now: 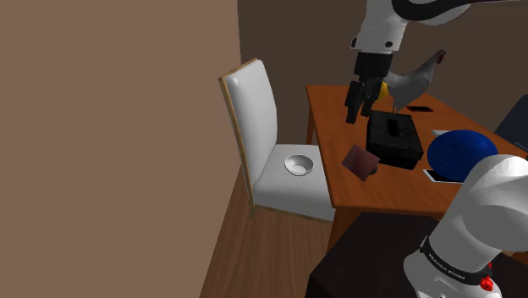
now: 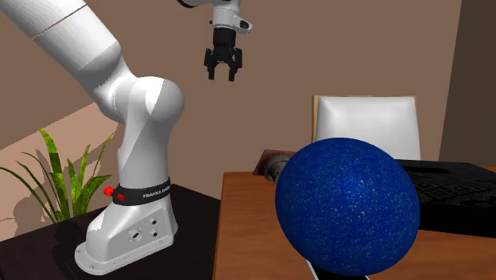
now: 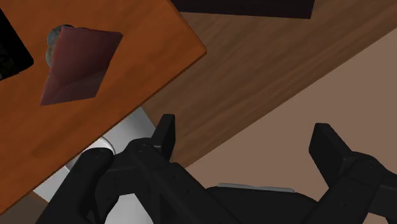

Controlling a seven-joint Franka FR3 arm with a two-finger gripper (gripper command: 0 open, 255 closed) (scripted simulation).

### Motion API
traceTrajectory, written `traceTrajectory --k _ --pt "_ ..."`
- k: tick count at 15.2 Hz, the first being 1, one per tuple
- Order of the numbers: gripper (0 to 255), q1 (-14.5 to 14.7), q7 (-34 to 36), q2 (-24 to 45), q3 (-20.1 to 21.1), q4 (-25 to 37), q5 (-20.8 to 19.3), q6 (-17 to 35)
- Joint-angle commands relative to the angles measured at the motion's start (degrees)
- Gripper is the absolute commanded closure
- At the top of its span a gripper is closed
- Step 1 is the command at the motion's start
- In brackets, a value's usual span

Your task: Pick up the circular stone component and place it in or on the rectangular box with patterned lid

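Stone piece [image 3: 51,41], grey, rounded, partly hidden behind maroon square [image 3: 76,63].

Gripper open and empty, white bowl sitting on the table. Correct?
No. The white bowl sits on the chair seat, not on the table, as the shoulder view shows. The gripper is open and empty.

1. We see our white arm [image 2: 141,103] rise from its base [image 2: 131,235], fold at the elbow and reach up high.
2. Our black claw [image 2: 222,74] hangs from the wrist, pointing downward.
3. Its two fingers [image 3: 167,132] stand wide apart, clasping nothing between them.
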Motion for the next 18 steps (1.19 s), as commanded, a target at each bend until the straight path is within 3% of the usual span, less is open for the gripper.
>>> traceTrajectory --k 1,18 --pt "0 0.0 0.0 0.0 0.0 0.0 0.0 0.0" --pt "0 -13.3 4.3 13.8 -8.8 -11.9 -8.5 26.3"
